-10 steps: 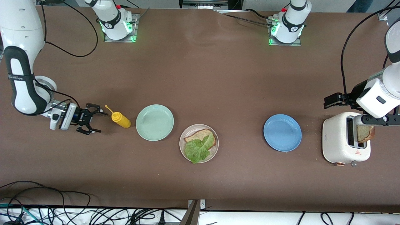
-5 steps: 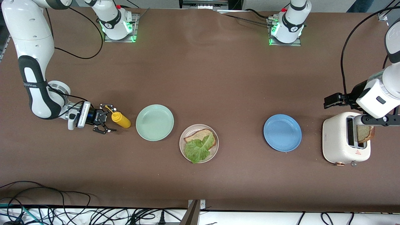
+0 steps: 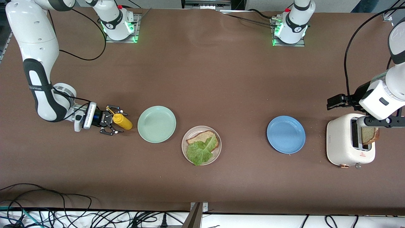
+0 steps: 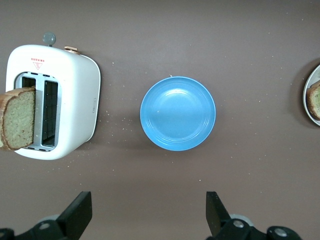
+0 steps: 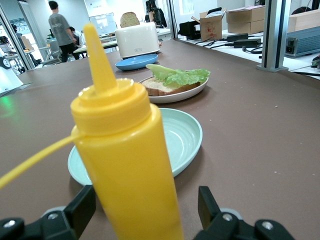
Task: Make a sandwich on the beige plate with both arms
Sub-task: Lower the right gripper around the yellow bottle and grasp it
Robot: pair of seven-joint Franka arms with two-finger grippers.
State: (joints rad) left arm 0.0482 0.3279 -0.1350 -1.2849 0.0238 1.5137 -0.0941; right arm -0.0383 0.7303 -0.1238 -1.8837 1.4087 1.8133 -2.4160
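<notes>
Even, diffuse overhead light falls on the brown table [image 3: 202, 79], casting only soft, short shadows beside the mint-green plate [image 3: 156, 124], the blue plate [image 3: 286, 134] and the toaster [image 3: 349, 144]. Green indicator lamps glow at both arm bases. A pale sheen lies on the tabletop toward the bases. In the right wrist view, the yellow squeeze bottle [image 5: 127, 160] looms close and slightly soft, while the bright room in the background blurs.

My workplace is a robotics lab, my two arm bases [image 3: 118, 22] bolted to a brown-covered table [image 3: 202, 79], loose cables [image 3: 63, 215] along its edge, cardboard boxes [image 5: 240, 20], a person [image 5: 61, 30] standing among desks in the open room.
</notes>
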